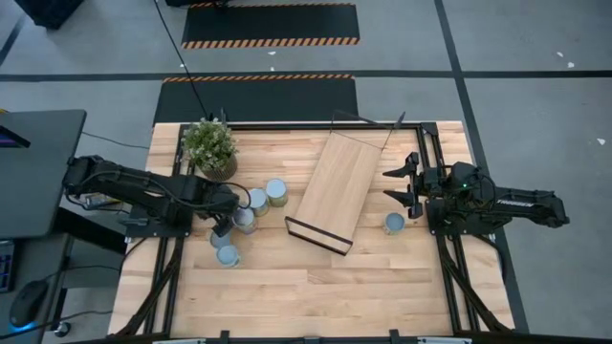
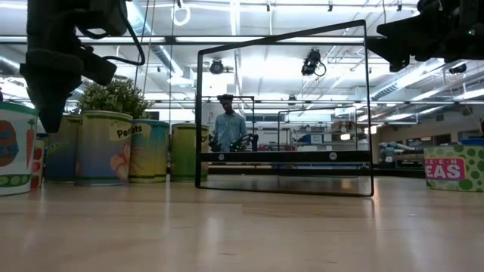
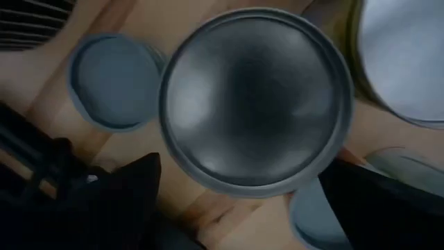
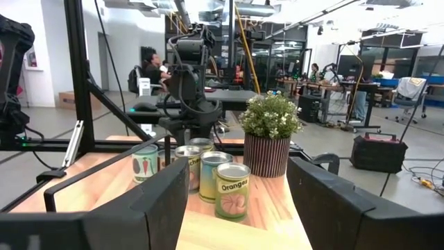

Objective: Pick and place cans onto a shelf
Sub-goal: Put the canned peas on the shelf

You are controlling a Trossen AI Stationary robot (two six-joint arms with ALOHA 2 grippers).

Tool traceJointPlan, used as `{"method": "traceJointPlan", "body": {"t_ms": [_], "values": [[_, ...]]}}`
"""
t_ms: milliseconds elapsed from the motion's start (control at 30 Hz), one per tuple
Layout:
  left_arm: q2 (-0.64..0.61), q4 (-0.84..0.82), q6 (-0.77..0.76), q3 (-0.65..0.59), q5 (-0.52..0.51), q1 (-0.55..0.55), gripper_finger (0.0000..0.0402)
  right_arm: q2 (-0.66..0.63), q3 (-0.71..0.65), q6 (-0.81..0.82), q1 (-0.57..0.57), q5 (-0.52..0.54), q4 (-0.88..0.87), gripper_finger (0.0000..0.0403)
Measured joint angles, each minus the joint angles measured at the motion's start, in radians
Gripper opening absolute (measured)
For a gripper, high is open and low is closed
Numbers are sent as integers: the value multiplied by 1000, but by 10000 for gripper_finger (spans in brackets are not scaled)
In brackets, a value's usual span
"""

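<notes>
Several cans stand in a cluster (image 1: 256,201) on their bases at the table's left, near the plant. My left gripper (image 1: 227,218) points straight down over this cluster. It is open, its fingers (image 3: 132,198) on either side of one can's silvery top (image 3: 253,97), and I see no touch. One more can (image 1: 394,224) stands alone at the right. The shelf (image 1: 335,194), a light-wood board with black wire ends, lies slanted at the table's middle. My right gripper (image 1: 406,186) hovers level at the right side, open and with nothing in it.
A potted green plant (image 1: 210,146) stands at the far left, just behind the cans. The shelf's black wire frame (image 2: 283,109) rises at mid-table. Bare wooden tabletop (image 1: 316,296) lies toward the near edge. People show in the room beyond.
</notes>
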Motion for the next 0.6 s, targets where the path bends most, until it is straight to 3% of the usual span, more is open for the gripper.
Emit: {"method": "traceJointPlan", "body": {"t_ms": [400,600], "values": [[1,33,-31,0,-35,0,393,0,0,7,0,-6,0,250],[1,84,28,0,-46,0,387,0,0,8,0,-6,0,250]]}}
